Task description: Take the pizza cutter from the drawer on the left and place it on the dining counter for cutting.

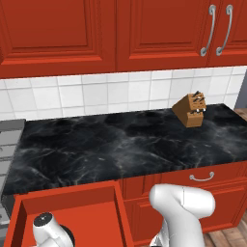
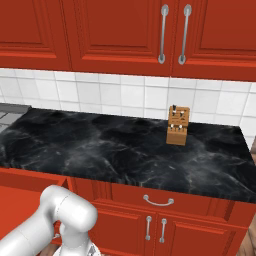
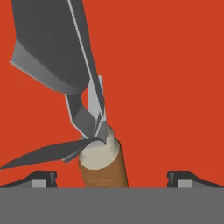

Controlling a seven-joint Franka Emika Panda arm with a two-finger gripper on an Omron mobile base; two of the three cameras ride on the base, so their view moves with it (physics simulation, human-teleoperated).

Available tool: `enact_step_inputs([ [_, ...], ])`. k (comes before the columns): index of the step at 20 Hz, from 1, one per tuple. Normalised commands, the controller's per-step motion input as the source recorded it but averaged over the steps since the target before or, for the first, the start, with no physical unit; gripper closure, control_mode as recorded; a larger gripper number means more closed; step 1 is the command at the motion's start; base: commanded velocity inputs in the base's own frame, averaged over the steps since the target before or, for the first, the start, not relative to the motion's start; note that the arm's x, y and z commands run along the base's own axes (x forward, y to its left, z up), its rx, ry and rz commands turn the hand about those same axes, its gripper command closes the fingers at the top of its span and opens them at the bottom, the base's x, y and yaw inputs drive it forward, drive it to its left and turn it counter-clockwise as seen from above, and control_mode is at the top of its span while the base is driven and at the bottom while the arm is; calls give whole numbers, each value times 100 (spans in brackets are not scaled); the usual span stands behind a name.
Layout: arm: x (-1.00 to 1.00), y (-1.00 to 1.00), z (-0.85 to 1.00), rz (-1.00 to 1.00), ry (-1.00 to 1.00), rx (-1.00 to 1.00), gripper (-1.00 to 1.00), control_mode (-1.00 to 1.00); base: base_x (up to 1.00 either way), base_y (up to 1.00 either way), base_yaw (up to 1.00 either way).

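Observation:
The pizza cutter (image 3: 98,144) lies on the plain red floor of the drawer (image 3: 175,65), seen very close in the hand view. Its grey wheel (image 3: 52,43) reaches toward the upper left, and its brown wooden handle (image 3: 105,173) points down between my fingertips. My gripper (image 3: 112,178) is open, with one fingertip (image 3: 41,177) on each side of the handle and a gap to it on both sides. In the left base view the drawer (image 1: 72,200) stands pulled out at the lower left, and my arm (image 1: 181,207) bends down into it. The dining counter is out of view.
A black marble counter (image 1: 125,140) under red wall cupboards (image 1: 96,29) carries a wooden knife block (image 1: 191,110). Beside the open drawer is a wider shut drawer (image 1: 202,176) with cupboard doors below it. A grey stove edge (image 1: 7,140) sits at the left.

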Motion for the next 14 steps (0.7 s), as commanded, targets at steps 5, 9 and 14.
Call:
enact_step_inputs([
  [5, 0, 0, 0, 0, 0, 0, -100, -100, 0, 0, 0],
  [9, 0, 0, 0, 0, 0, 0, 100, -100, 0, 0, 0],
  [14, 0, 0, 0, 0, 0, 0, 100, -100, 0, 0, 0],
])
